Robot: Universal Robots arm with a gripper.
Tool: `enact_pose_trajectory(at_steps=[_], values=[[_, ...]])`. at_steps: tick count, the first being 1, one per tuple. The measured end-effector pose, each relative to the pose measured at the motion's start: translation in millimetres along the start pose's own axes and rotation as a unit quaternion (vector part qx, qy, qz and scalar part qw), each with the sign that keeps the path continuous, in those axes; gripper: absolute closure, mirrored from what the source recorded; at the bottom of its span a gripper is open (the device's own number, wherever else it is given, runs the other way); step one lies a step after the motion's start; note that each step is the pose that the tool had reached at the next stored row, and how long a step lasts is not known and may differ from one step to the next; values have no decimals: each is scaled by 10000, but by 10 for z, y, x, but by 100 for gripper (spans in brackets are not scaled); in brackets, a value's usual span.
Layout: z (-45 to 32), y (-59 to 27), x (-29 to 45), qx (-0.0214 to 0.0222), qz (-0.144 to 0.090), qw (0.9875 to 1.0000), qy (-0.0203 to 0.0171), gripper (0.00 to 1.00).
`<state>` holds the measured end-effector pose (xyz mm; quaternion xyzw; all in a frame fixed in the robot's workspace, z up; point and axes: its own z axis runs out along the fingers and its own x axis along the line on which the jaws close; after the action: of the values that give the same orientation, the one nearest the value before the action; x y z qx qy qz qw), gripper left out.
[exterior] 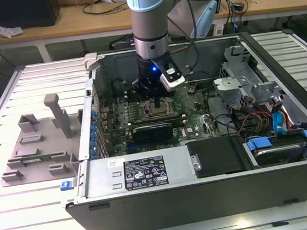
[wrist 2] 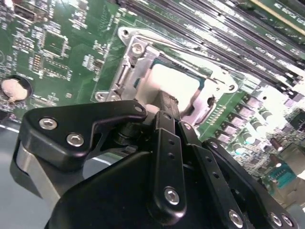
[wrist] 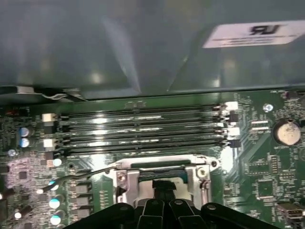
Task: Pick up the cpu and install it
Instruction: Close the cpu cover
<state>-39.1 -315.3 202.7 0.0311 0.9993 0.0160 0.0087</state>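
The robot's black, bolted-link gripper [exterior: 157,100] stood low inside the open grey steel computer case [exterior: 203,167], pointing straight down at the green motherboard [wrist 2: 62,47] beside the row of long dark memory slots [wrist: 143,129]. The cpu [wrist 2: 174,82], a small flat square chip with a pale silvery top, lay flat within the silvery metal-framed socket [wrist 2: 129,64]. It sat level with the board, its sides squared to the frame rather than tilted or cocked across a corner. In the second wrist view the gripper [wrist 2: 167,102] ended right at the near edge of the chip, either touching it or just above it; that view did not settle which. The gripper was closed, not clamped on the chip. So the chip lay directly ahead of the gripper along its downward line and not off to either side. Being square, it gave no long axis to line up with, only its flat sides against the frame. The thin wire lever [wrist: 86,175] of the socket stuck out sideways from the frame and was not latched over it. By that, the seating looked close to done while the locking was not. The larger grey plastic tray with upright blocks [exterior: 35,144] stood well apart, outside the case toward the exterior view's left.
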Motion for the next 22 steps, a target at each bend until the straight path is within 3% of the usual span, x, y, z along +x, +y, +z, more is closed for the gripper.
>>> enact_pose_trajectory(at_steps=[4,5,8,10,15,22], values=[[-3,5,-29,-1,3,10000,-1,89],[-25,13,-32,-15,3,10000,-8,89],[-134,14,-32,-3,4,10000,-2,89],[-161,14,-32,-2,4,10000,-1,89],[-163,13,-23,-2,3,10000,-1,89],[-161,-34,76,5,-122,9999,-3,89]])
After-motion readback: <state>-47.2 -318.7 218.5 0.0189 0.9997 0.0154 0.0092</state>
